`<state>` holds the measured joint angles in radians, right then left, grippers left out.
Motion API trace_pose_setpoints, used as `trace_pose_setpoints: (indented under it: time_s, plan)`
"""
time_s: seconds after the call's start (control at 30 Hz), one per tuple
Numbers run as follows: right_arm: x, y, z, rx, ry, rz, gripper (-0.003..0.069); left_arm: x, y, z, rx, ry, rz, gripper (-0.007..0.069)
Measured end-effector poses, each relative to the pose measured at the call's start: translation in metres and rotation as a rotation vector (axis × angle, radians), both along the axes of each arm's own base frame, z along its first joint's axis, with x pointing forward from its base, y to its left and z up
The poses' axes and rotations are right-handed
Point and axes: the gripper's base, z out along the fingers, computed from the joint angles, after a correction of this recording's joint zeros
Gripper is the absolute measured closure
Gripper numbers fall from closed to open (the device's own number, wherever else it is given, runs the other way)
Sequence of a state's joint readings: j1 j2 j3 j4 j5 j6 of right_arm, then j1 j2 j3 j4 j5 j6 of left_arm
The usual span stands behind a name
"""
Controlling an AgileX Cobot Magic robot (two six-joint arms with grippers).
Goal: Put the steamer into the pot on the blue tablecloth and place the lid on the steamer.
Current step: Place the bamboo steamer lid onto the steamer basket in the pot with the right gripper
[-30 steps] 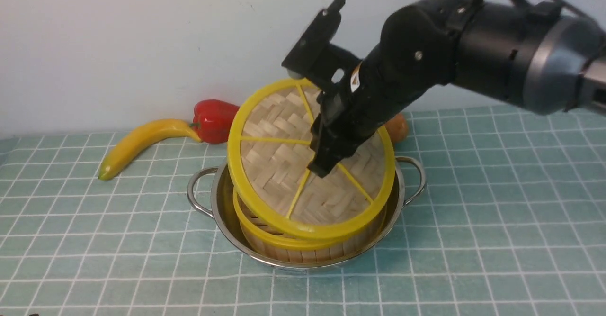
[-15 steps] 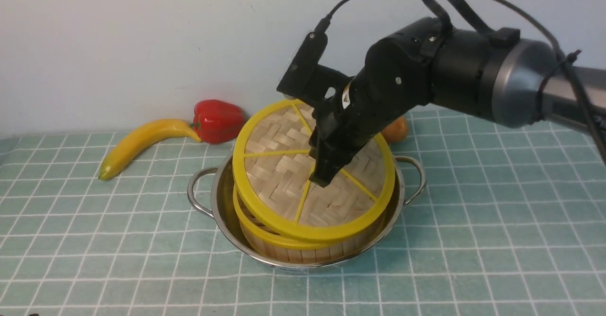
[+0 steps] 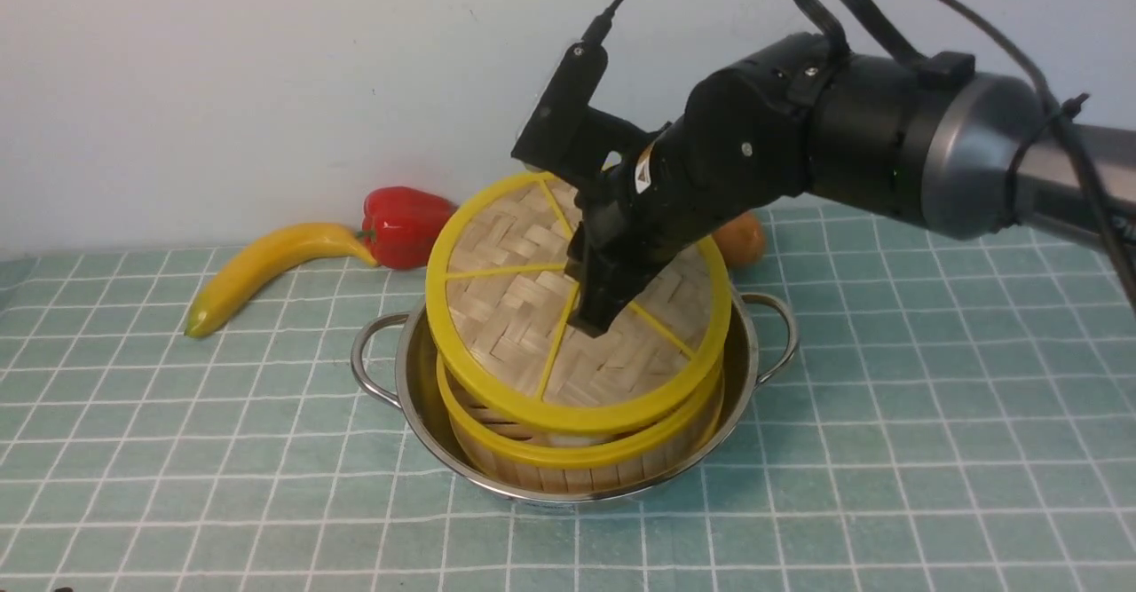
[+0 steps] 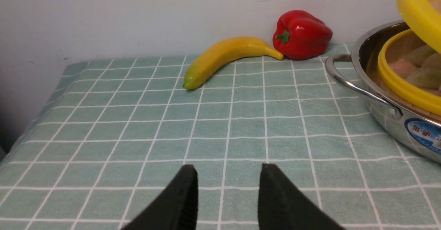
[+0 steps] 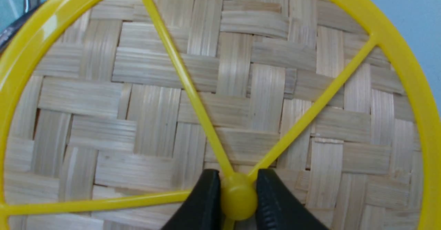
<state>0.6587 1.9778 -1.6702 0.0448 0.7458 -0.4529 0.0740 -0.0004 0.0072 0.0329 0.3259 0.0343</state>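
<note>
The steamer (image 3: 577, 459) sits inside the shiny pot (image 3: 417, 388) on the blue tablecloth (image 3: 887, 414). Over it hangs the lid (image 3: 506, 326), tilted, its far edge high and its near edge just above the steamer's rim. My right gripper (image 3: 593, 321) (image 5: 237, 185) is shut on the lid's yellow centre hub (image 5: 238, 197). In the left wrist view, the pot (image 4: 382, 109) holds the steamer (image 4: 406, 88), with green and pink dumplings inside. My left gripper (image 4: 227, 175) stands open above bare cloth, left of the pot.
A yellow banana (image 3: 257, 268) and a red pepper (image 3: 404, 224) lie by the back wall, left of the pot. An orange fruit (image 3: 741, 239) peeks out behind the right arm. The cloth's left edge (image 4: 44, 102) drops off.
The lid has come down and moved slightly left over the steamer, with less tilt. The right arm lowered with it. The left gripper has not changed.
</note>
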Motion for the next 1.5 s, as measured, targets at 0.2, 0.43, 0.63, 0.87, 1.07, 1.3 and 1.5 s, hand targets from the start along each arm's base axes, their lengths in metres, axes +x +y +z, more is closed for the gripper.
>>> trace_pose_setpoints:
  time_s: [0.2,0.43,0.63,0.87,1.07,1.3,1.5]
  plan:
    - [0.001,0.003,-0.008,0.01,0.02,-0.002,0.0513,0.0,0.0,0.0,0.0,0.0,0.0,0.0382]
    - [-0.018,-0.01,0.04,0.064,0.006,-0.014,0.0513,0.0,0.0,0.0,0.0,0.0,0.0,0.0382]
    - [-0.018,-0.007,0.032,0.068,0.056,-0.023,0.0513,0.0,0.0,0.0,0.0,0.0,0.0,0.0382]
    - [-0.005,0.0,-0.006,-0.016,0.074,-0.001,0.0513,0.0,0.0,0.0,-0.001,0.0,0.0,0.0382]
    - [-0.002,0.002,-0.008,-0.017,0.04,0.02,0.0513,0.0,0.0,0.0,-0.001,0.0,0.0,0.0382]
    - [0.0,0.003,-0.01,-0.017,0.024,0.031,0.0513,0.0,0.0,0.0,-0.001,0.0,0.0,0.0382]
    - [0.001,0.004,-0.012,-0.016,0.024,0.03,0.0513,0.0,0.0,0.0,-0.001,0.0,0.0,0.0382]
